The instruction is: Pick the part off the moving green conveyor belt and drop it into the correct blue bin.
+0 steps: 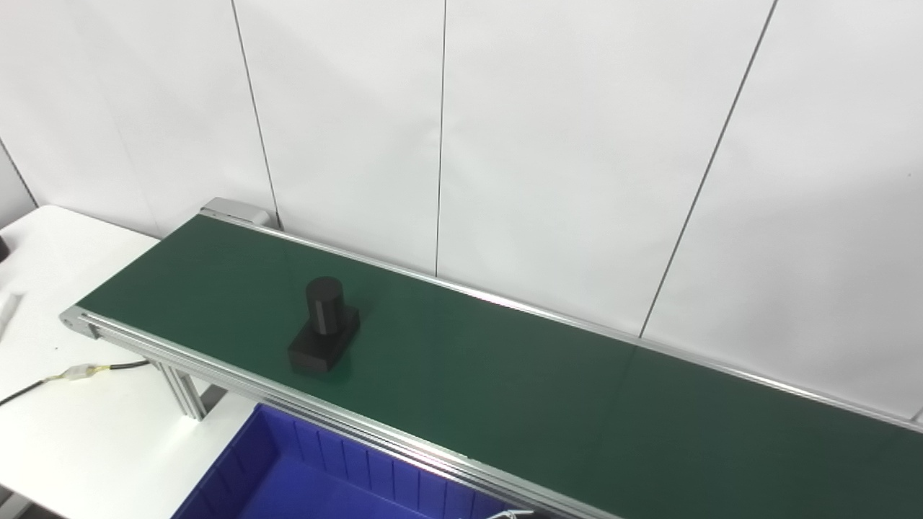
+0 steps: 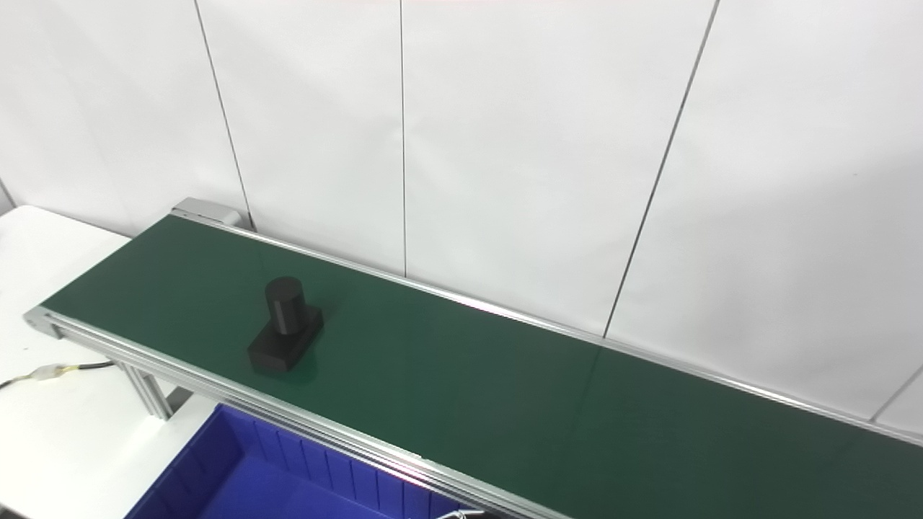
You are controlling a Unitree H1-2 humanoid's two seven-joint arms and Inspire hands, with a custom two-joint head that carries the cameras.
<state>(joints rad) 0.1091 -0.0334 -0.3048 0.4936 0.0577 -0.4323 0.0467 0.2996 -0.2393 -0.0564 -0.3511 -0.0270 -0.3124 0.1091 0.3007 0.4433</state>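
1 black part (image 1: 324, 326), a cylinder upright on a rectangular base, sits on the green conveyor belt (image 1: 505, 375) at left of centre, near the belt's front rail. 1 blue bin (image 1: 288, 476) lies below the rail at lower left. Only the tip of one hand is in view, at the bottom edge; their state cannot be told.

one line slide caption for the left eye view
Black part rides the green conveyor belt above a blue bin; only the tip of one hand in view.

Open belt (image 1: 505, 375) around part (image 1: 324, 335)
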